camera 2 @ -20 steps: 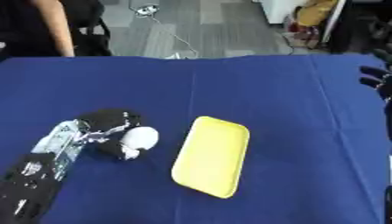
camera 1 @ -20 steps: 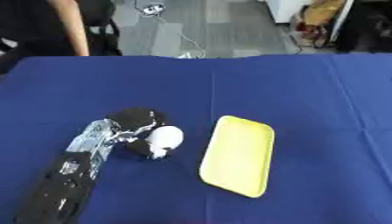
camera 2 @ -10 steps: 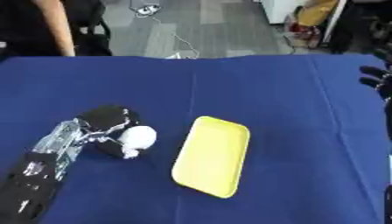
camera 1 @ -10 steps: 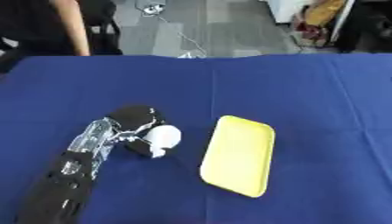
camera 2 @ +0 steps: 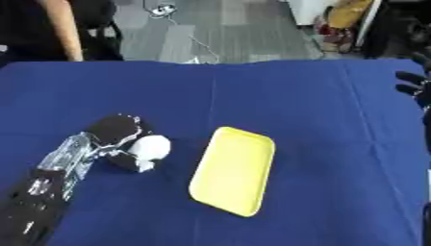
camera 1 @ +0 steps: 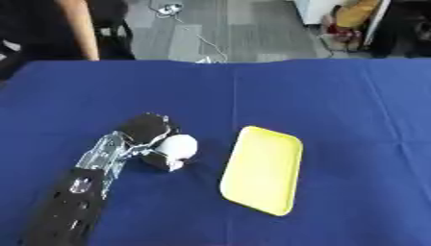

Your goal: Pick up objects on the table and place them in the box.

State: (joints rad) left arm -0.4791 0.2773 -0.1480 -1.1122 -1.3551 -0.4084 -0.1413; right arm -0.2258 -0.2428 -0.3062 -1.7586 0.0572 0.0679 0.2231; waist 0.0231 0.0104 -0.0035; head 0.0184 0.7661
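The left robot hand (camera 1: 150, 134) curls its fingers around a white ball (camera 1: 178, 146), which sits low against the blue bench (camera 1: 336, 105). The yellow box (camera 1: 262, 175), a shallow tray, lies just to that hand's right. The right robot hand (camera 2: 412, 86) shows only dark fingertips at the far right edge; I cannot tell its pose. The ball looks only partly enclosed, so it could roll free during the lift, or bounce out over the tray's low rim.
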